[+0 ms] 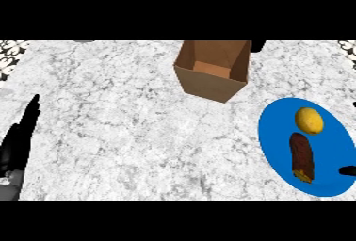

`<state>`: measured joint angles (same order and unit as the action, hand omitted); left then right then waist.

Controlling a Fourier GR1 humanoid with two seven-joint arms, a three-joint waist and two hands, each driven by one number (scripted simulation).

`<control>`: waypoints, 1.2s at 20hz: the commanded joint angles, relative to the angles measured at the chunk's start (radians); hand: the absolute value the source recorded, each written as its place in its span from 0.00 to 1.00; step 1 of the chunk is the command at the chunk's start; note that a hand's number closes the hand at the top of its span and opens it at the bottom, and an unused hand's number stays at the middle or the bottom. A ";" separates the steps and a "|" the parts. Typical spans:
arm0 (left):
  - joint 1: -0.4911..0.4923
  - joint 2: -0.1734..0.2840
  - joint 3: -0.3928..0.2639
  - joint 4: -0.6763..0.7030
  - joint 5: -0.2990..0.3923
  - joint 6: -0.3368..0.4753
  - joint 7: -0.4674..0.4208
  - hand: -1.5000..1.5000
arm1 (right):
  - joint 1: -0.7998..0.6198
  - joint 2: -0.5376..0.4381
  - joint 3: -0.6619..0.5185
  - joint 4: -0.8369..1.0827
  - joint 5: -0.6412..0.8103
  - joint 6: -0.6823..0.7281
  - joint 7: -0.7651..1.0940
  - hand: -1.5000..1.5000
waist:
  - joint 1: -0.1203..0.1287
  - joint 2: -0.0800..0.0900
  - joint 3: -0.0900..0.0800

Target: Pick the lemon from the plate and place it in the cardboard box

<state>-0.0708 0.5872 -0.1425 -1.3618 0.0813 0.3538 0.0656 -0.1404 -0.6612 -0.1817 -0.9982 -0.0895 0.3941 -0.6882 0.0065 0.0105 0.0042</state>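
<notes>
The lemon (pixel 309 120) lies on the upper part of the blue plate (pixel 274 136), which sits at the right side of the marble counter (pixel 125 132). Just below the lemon, on the same plate, lies a dark brown elongated item (pixel 301 156) with a yellowish lower end; the two are close together but whether they touch cannot be told. The box (pixel 212 68) stands open at the top centre of the counter, well apart from the plate, up and to its left. The left hand (pixel 21 139) shows at the left edge, fingers straight and pointing up, open and holding nothing. The right hand (pixel 347 171) shows only as a dark tip at the right edge, beside the plate's lower rim; its state cannot be told
</notes>
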 commanded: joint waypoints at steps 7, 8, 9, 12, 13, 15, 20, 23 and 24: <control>-0.025 -0.016 0.017 0.071 -0.015 -0.032 -0.060 0.50 | -0.135 -0.240 0.150 0.162 0.342 -0.018 -0.119 0.00 | 0.018 -0.003 -0.004; -0.074 -0.003 0.009 0.049 -0.029 -0.031 0.011 0.50 | -0.182 -0.209 0.193 0.168 0.380 -0.036 -0.045 0.00 | 0.022 -0.003 -0.003; -0.039 -0.021 0.005 0.032 -0.033 -0.017 -0.011 0.50 | -0.190 -0.246 0.201 0.199 0.404 -0.010 -0.082 0.00 | 0.027 -0.003 -0.003; -0.092 -0.040 -0.007 0.053 -0.048 -0.021 0.035 0.50 | -0.276 -0.240 0.269 0.198 0.474 0.018 0.006 0.00 | 0.019 -0.005 -0.004; -0.045 -0.032 0.000 0.073 -0.052 -0.029 -0.044 0.50 | -0.277 -0.273 0.295 0.202 0.514 0.025 -0.007 0.00 | 0.027 -0.003 -0.004; -0.044 -0.013 0.018 0.034 -0.041 -0.042 -0.009 0.50 | -0.327 -0.232 0.342 0.242 0.568 0.030 0.025 0.00 | 0.034 -0.004 -0.003; -0.056 -0.041 0.049 0.084 -0.073 -0.044 -0.024 0.50 | -0.402 -0.185 0.360 0.301 0.630 0.098 0.048 0.00 | 0.010 -0.007 -0.004; -0.055 -0.048 0.068 0.076 -0.070 -0.066 0.000 0.50 | -0.447 -0.175 0.365 0.321 0.679 0.097 0.087 0.00 | 0.006 -0.009 -0.004; -0.024 -0.042 0.066 0.033 -0.071 -0.076 0.000 0.50 | -0.472 -0.114 0.376 0.344 0.702 0.063 0.121 0.00 | 0.011 -0.009 -0.004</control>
<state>-0.1319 0.5509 -0.0878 -1.2830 0.0214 0.2885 0.0522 -0.5617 -0.8218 0.1757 -0.6934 0.5481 0.4598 -0.6040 0.0187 0.0036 0.0003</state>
